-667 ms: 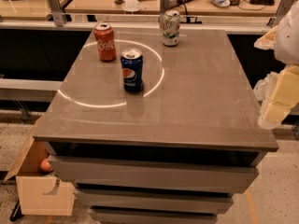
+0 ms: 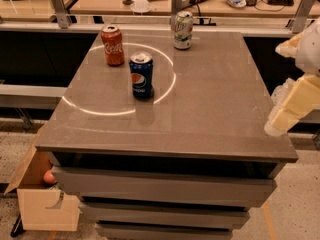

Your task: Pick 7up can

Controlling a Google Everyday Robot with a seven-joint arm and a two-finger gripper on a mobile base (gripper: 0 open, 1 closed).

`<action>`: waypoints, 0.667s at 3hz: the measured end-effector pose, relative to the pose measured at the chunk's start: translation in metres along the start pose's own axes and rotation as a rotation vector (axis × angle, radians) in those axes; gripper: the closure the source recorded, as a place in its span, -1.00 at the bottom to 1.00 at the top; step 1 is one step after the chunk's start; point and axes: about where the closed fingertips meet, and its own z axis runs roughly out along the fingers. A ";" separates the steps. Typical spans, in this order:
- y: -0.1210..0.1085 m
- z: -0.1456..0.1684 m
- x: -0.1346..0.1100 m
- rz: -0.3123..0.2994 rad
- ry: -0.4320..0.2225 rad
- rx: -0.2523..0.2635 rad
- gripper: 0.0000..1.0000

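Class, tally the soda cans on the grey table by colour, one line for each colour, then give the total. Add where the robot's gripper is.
Red, Coca-Cola can: 1
Dark blue, Pepsi can: 1
Silver-white with green, 7up can: 1
Total: 3 cans
The gripper hangs beside the table at the picture's right edge, apart from all three cans.

- The 7up can (image 2: pixel 183 30), silver-white with green markings, is seen standing upright.
- It is placed near the table's (image 2: pixel 210 104) far edge, at 12 o'clock.
- The gripper (image 2: pixel 292 109) is held at 3 o'clock, well apart from it.
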 end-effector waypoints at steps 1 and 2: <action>-0.007 0.016 0.011 0.176 -0.178 0.034 -1.00; -0.052 0.047 0.015 0.286 -0.365 0.126 -1.00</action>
